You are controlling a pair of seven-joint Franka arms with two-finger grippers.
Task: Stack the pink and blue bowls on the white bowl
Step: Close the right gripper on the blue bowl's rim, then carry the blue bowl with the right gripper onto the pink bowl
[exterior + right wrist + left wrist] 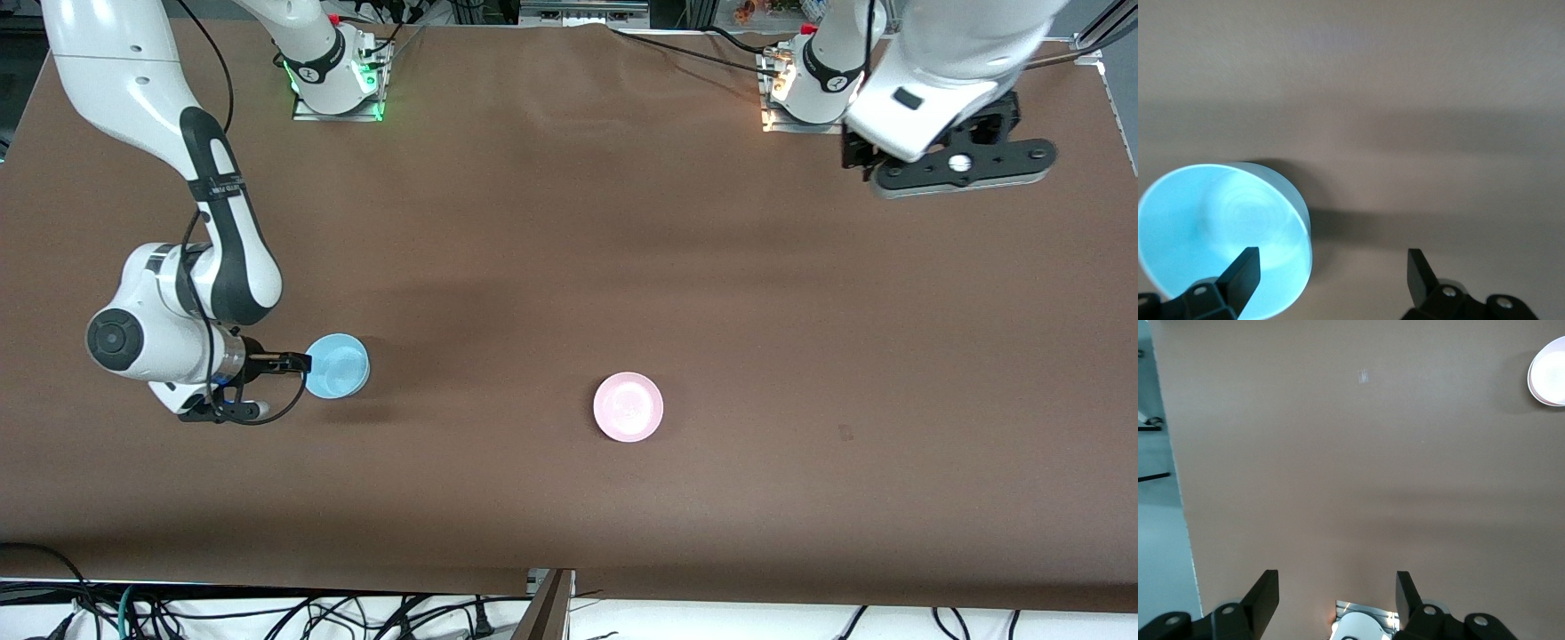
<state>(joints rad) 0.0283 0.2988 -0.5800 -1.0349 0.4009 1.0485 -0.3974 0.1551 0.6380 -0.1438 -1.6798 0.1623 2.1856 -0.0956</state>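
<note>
Front view: the brown surface [569, 267] carries the blue bowl [337, 365] toward the right arm's end and the pink bowl [629, 407] mid-table, well apart.

Left wrist view: the left tool [1337, 597] moves, fingers apart, over bare surface.

Right wrist view: the right tool [1331, 277], fingers apart, has one finger above the blue bowl (glossy, plain).

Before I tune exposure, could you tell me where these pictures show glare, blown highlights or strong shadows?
Right wrist view: the blue bowl glows washed-out and casts a dark shadow on the table. Left wrist view: the pink bowl is blown nearly white. Front view: soft shadow bands cross the table.
</note>
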